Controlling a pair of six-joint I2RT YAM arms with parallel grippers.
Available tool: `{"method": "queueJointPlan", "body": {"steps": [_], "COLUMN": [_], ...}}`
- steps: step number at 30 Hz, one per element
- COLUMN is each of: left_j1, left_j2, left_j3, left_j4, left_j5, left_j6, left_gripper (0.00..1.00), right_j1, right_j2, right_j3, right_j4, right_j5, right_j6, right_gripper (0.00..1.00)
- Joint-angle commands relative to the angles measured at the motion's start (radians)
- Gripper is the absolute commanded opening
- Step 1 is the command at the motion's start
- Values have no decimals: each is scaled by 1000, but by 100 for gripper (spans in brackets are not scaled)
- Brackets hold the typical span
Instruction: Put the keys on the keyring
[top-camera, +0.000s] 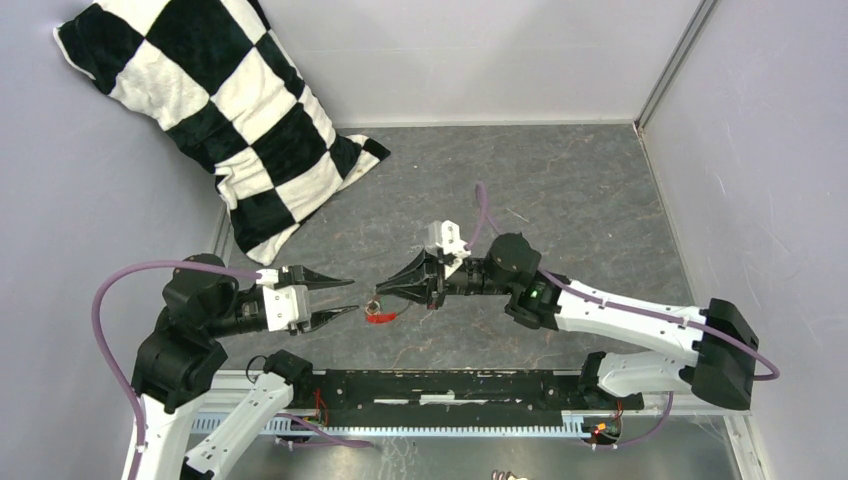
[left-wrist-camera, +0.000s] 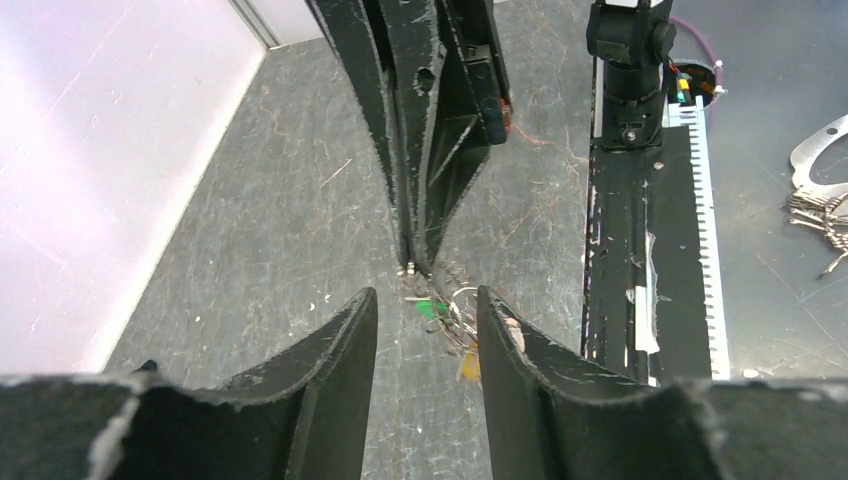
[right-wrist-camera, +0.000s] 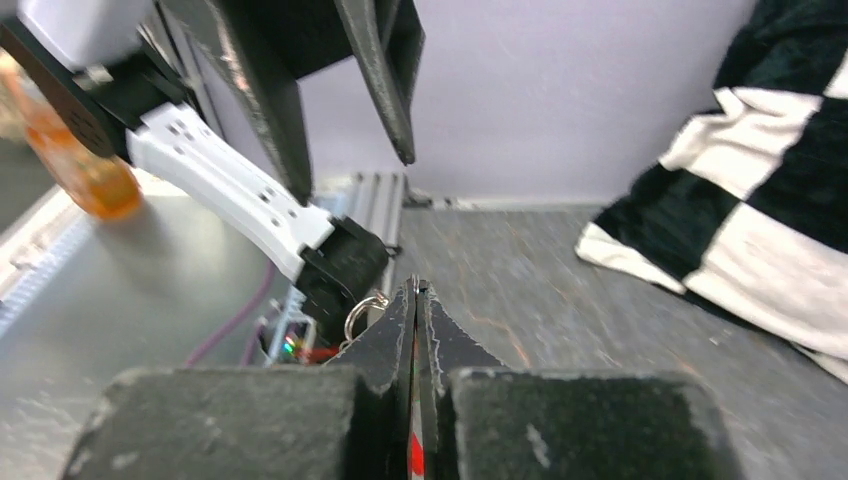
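The keyring (top-camera: 374, 303) is a small silver wire loop with coloured keys on it, held high above the table, left of its middle. My right gripper (top-camera: 381, 292) is shut, with the ring at its tips. In the right wrist view the ring (right-wrist-camera: 362, 312) sticks out left of the closed fingers (right-wrist-camera: 415, 288), and red shows in the slit between them. My left gripper (top-camera: 348, 297) is open and empty, facing the right one from the left. In the left wrist view the ring (left-wrist-camera: 462, 297), a green key (left-wrist-camera: 430, 309) and a yellow key (left-wrist-camera: 468, 366) lie between its open fingers (left-wrist-camera: 425, 295). The red key is seen in the top view.
A black-and-white checked pillow (top-camera: 230, 120) leans in the back left corner and shows in the right wrist view (right-wrist-camera: 760, 200). A black mounting rail (top-camera: 450, 385) runs along the near edge. Grey walls close in the left, back and right. Loose metal parts (left-wrist-camera: 820, 190) lie beyond the rail.
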Motion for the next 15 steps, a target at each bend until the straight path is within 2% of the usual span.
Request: {"method": "queueJointPlan", "body": {"steps": [1,5,9,15], "left_j1": [-2,-3,-2,-2], "left_j2": [4,16,27,32], "left_j3": [21,24,32,34], "left_j4": [25,35,37,115], "left_j5": [18,4,17,28], "left_j6": [-2,-1,-7,-95], "left_gripper": [46,40,39,39], "right_j1": [4,4,10,26], "right_j2": [-4,-3,4,22], "right_j3": [-104,-139,-134,-152], "right_j4": [612,750,766,835], "right_j5": [-32,-9,-7,10], "right_j6": [297,327,314,333], "right_gripper": [0,0,0,0]}}
